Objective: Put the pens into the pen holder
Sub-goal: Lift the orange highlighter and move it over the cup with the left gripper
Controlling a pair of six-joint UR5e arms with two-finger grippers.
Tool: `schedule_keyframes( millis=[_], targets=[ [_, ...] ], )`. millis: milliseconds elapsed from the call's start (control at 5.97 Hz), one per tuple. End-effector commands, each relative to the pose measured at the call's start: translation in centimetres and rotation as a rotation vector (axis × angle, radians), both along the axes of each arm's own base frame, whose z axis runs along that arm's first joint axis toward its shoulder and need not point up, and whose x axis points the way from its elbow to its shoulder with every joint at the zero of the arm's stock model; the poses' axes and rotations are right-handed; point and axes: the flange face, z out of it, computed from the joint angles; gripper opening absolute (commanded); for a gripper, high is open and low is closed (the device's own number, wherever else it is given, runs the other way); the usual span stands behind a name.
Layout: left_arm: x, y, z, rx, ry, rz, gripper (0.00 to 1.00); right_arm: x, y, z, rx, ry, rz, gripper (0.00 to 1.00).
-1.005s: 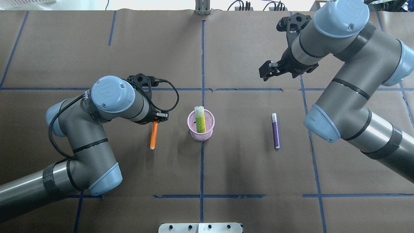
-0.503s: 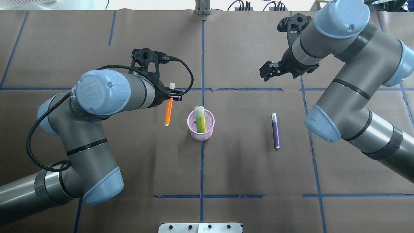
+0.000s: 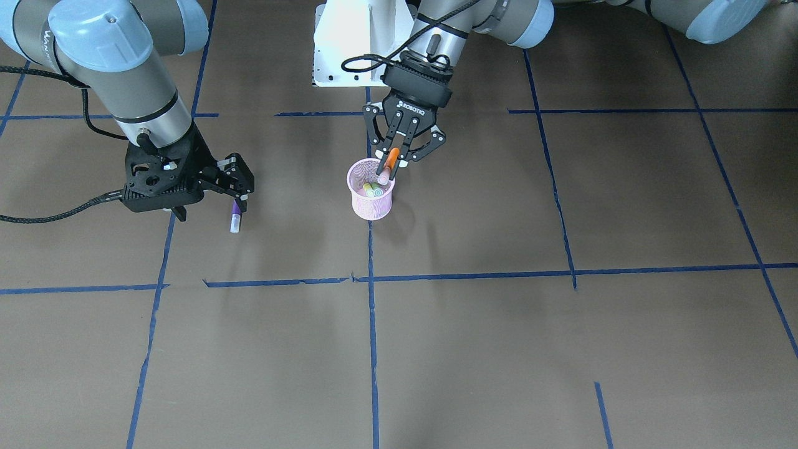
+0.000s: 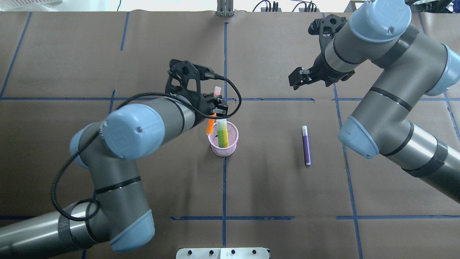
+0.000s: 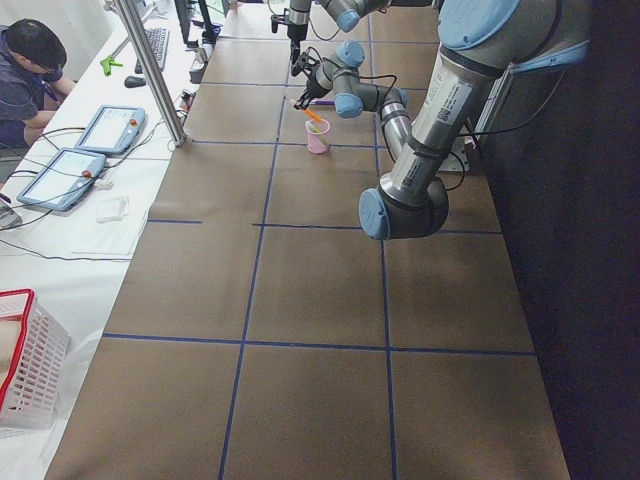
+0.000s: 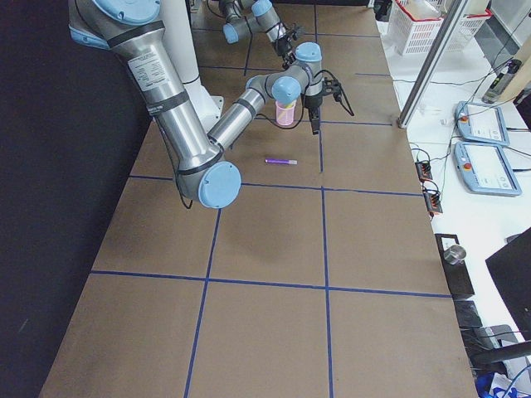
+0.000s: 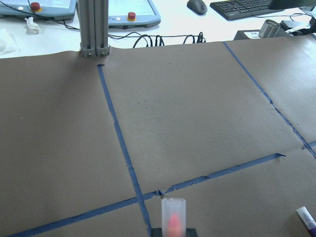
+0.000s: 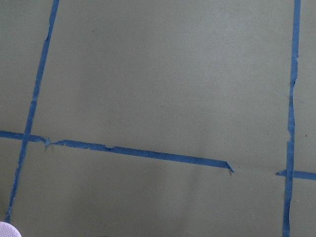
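Observation:
The pink mesh pen holder (image 4: 230,145) stands at the table's middle, with two green-yellow pens (image 4: 222,136) upright inside it. My left gripper (image 4: 215,107) is shut on the orange pen (image 4: 210,126). It holds the pen tilted just over the holder's left rim (image 3: 356,167), lower tip near the opening and pale cap (image 7: 173,212) pointing up. The purple pen (image 4: 306,145) lies flat on the table to the holder's right. My right gripper (image 4: 298,77) hangs open and empty beyond the purple pen (image 3: 235,218).
Blue tape lines (image 4: 224,187) split the brown table into squares. A metal post (image 4: 225,9) stands at the far edge and a white plate (image 4: 222,253) at the near edge. A person sits by tablets (image 5: 90,150) on the side bench.
My left gripper lifted the orange pen off the table and carried it right and forward, from left of the holder to over its rim. The right arm has not moved.

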Motion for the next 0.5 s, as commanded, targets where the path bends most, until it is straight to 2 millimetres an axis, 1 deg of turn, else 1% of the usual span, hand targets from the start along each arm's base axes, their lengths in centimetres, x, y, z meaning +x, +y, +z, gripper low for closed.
schedule_keyframes(
  millis=[0,335],
  targets=[
    [3.8,0.2,-0.6,0.040,0.001,-0.028,0.01,0.1,0.0,0.0,0.001,-0.001,0.002,1.00],
    [4.7,-0.2,0.4,0.096,-0.028,-0.016,0.01,0.1,0.0,0.1,-0.002,0.001,0.002,1.00]
  ],
)
